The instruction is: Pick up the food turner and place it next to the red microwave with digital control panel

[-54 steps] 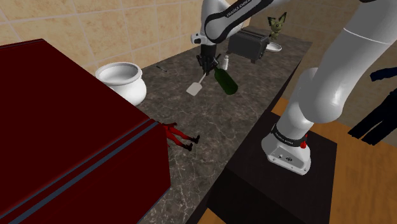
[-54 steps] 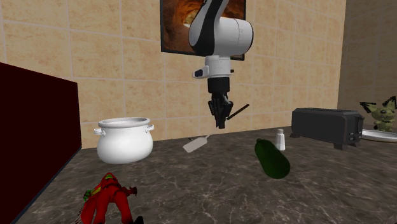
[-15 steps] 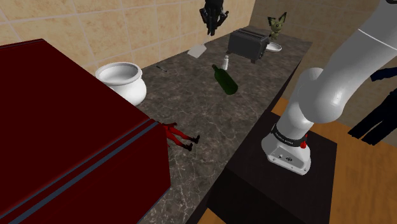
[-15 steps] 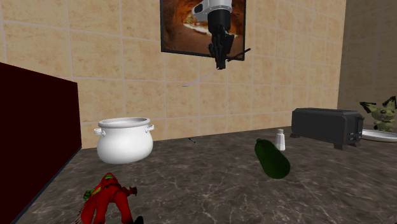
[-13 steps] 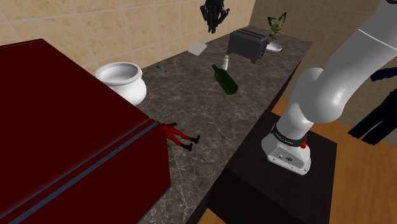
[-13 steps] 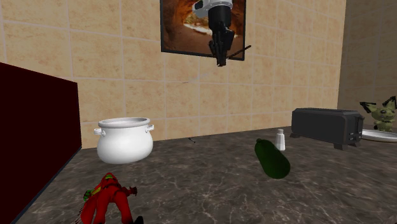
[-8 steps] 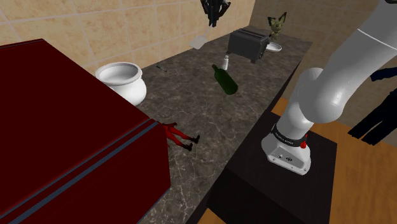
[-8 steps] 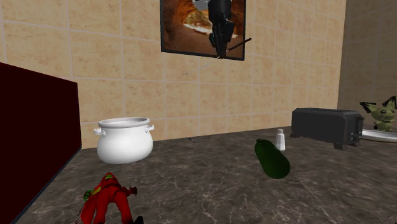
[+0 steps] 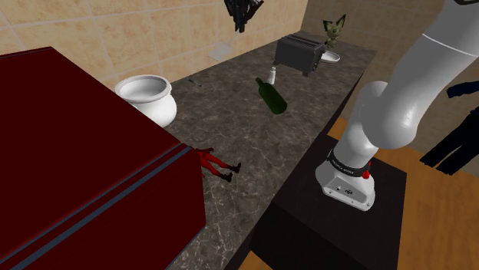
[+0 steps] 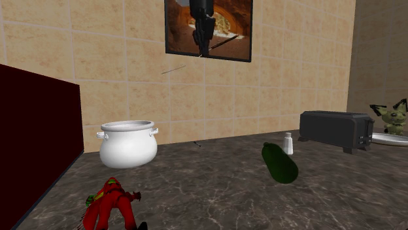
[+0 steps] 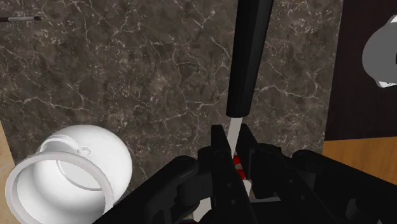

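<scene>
High over the tabletop [image 9: 253,146], claw [image 9: 240,24] clamped on the food turner [image 11: 247,60] by its handle (blade sticking out sideways). It has swung toward the shoulder view's left since a second ago, now to the right of the white pot [image 9: 146,96]. Carry underway; descent beside the red microwave [image 9: 84,161] remains.

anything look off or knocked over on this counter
The green bottle lies on its side on the counter near the white shaker, and a red toy figure sprawls flat beside the dark red microwave. Nothing looks spilled or broken. The gripper holds the food turner high above the counter.
</scene>
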Action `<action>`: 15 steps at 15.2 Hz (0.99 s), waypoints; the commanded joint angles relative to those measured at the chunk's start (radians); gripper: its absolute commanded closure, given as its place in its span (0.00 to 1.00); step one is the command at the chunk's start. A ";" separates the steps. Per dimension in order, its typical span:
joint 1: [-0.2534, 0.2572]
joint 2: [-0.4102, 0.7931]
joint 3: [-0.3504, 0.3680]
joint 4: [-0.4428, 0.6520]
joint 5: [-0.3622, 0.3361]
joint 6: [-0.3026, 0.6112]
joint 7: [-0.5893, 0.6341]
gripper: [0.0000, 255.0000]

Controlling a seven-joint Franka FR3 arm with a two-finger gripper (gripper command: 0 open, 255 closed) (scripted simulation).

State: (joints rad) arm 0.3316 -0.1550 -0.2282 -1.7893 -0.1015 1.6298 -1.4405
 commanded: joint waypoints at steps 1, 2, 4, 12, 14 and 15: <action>0.019 0.031 0.024 0.035 0.011 -0.008 0.041 1.00; 0.028 0.048 0.034 0.054 0.016 -0.012 0.060 1.00; 0.047 0.086 0.055 0.096 0.025 -0.020 0.098 1.00; 0.120 0.274 0.126 0.329 0.051 -0.075 0.238 1.00; 0.127 0.291 0.132 0.339 0.053 -0.068 0.252 1.00; 0.127 0.287 0.132 0.320 0.052 -0.053 0.253 1.00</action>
State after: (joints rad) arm 0.4572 0.1301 -0.0974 -1.4597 -0.0493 1.5646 -1.1919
